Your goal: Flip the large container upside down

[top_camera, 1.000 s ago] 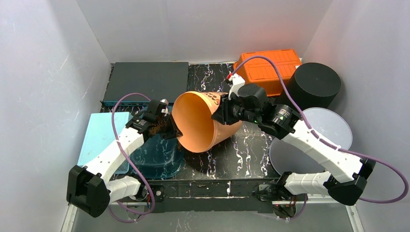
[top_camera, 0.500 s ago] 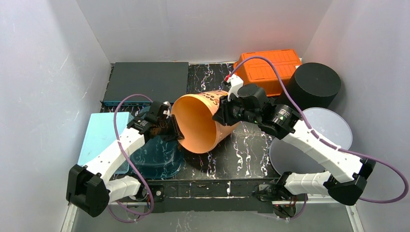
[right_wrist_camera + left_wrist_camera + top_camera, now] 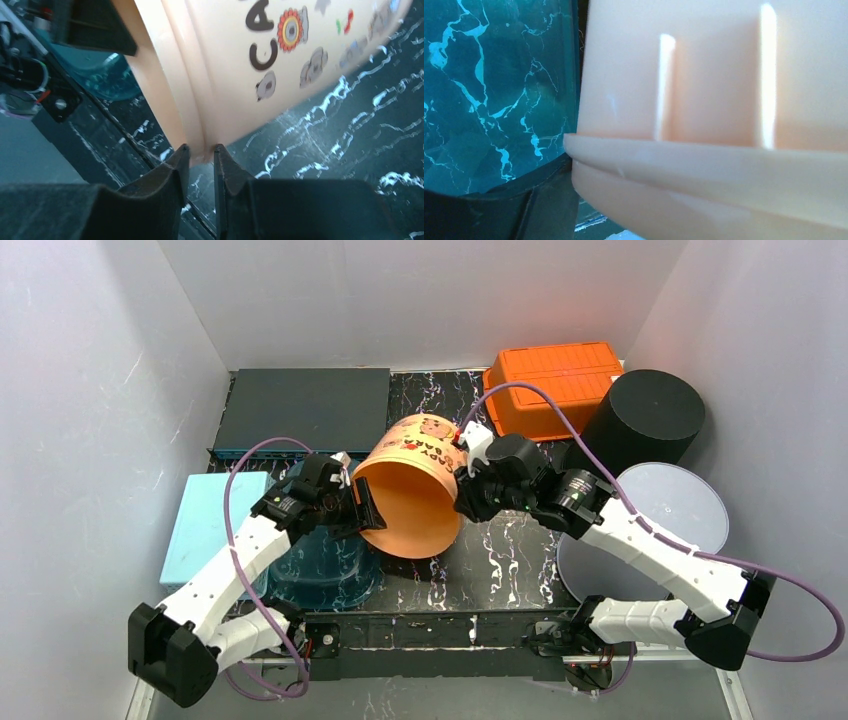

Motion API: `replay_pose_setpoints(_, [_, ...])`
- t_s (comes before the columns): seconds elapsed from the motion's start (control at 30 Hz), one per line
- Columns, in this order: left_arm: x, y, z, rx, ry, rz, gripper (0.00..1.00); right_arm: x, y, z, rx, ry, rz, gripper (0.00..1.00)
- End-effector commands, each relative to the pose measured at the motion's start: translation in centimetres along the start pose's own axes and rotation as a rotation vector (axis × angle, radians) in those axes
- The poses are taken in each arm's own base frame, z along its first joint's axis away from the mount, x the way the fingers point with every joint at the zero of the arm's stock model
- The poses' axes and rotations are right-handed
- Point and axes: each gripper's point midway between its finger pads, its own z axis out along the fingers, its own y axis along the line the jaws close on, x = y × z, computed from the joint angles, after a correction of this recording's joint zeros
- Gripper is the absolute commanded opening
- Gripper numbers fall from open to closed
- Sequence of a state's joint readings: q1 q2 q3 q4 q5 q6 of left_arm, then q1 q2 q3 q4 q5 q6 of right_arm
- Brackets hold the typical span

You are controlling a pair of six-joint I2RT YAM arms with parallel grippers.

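The large container is an orange bucket with cartoon print, tilted so its mouth faces toward the near-left. Its rim hangs just above the dark marble table. My right gripper is shut on the rim's right side. The right wrist view shows both fingertips pinching the rim, with the gripper under the printed wall of the container. My left gripper stands at the rim's left side, fingers spread. The ribbed container wall fills the left wrist view, with one dark finger beside it.
An orange crate and a black cylinder stand at the back right. A grey round lid lies on the right. A dark flat box sits back left, a light blue lid and a teal clear tub under the left arm.
The container has tipped further, its mouth swinging toward the near side and its base lifting toward the back. My left gripper has opened off the rim. The right gripper has moved down while holding on.
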State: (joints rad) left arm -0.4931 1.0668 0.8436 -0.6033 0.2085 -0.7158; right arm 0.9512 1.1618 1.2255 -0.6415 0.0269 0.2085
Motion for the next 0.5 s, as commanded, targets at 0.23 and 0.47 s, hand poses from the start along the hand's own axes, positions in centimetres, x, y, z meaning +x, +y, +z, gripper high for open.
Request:
replay_pose_setpoints(0.23, [2.4, -1.5, -2.8, 0.134, 0.022, 0.024, 0.62, 2.8, -0.9, -0.4, 0.028, 0.049, -0.018, 0.01])
replay_pose_setpoints(0.47, [2.6, -1.1, -2.4, 0.122, 0.030, 0.045, 0.43, 1.4, -1.3, -2.5, 0.070, -0.030, 0.034, 0.18])
